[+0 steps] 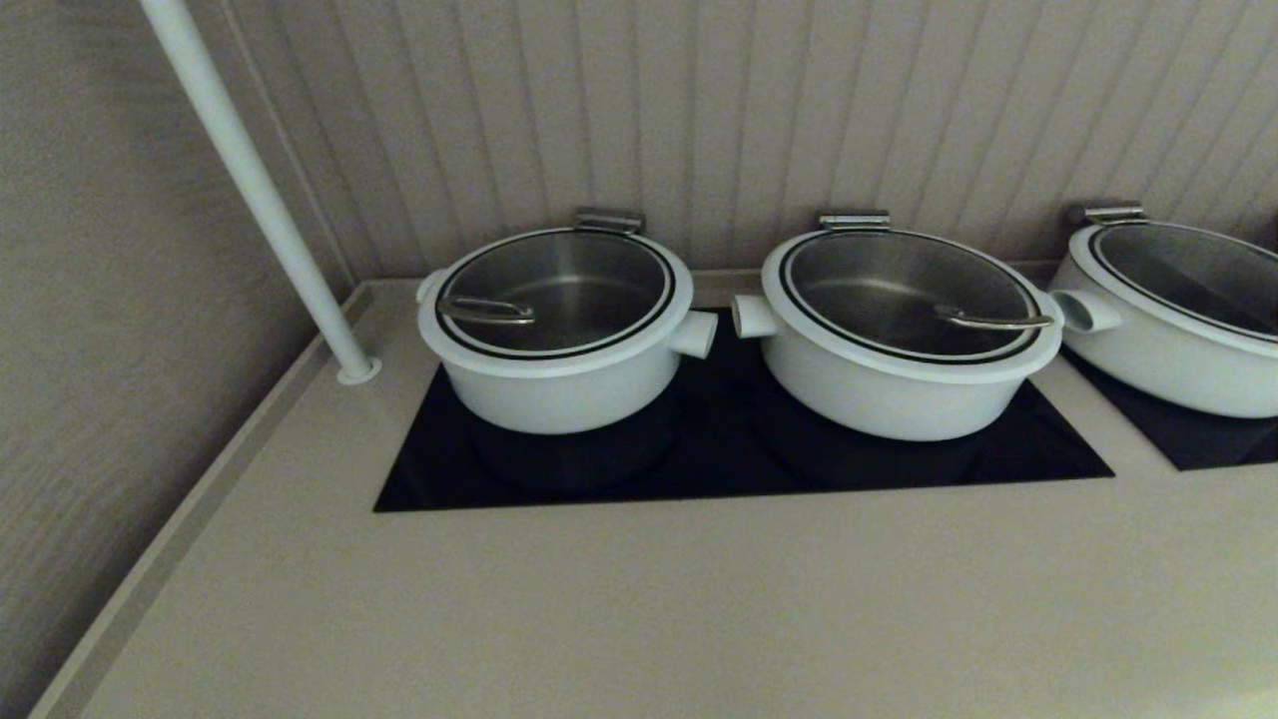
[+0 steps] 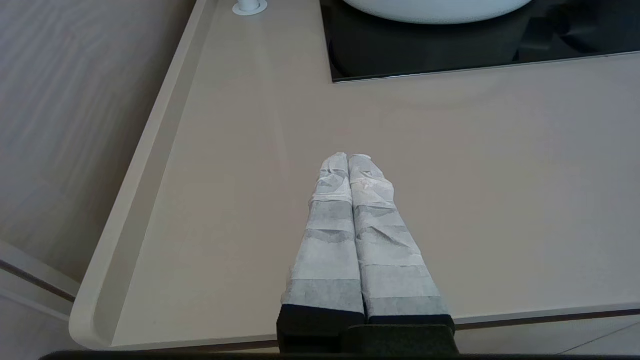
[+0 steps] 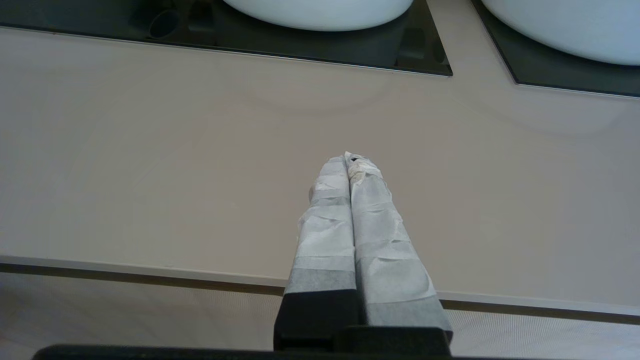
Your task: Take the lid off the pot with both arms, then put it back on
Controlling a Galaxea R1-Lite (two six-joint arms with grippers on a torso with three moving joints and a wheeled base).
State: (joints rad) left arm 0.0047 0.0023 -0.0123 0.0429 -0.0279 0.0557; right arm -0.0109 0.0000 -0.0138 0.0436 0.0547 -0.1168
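Sitting closed: round glass lid with white ring [image 1: 555,296] on wide white shallow pot [image 1: 559,384], left end of black cooktop [image 1: 729,449]. Left gripper [image 2: 348,159] and right gripper [image 3: 351,160] pinched together, empty, over beige counter [image 1: 639,599].

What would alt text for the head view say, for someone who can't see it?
Three white pots with glass lids stand in a row on black cooktops set in a beige counter. The pot on the left wears the lid. A white pole rises beside it; no arms show.
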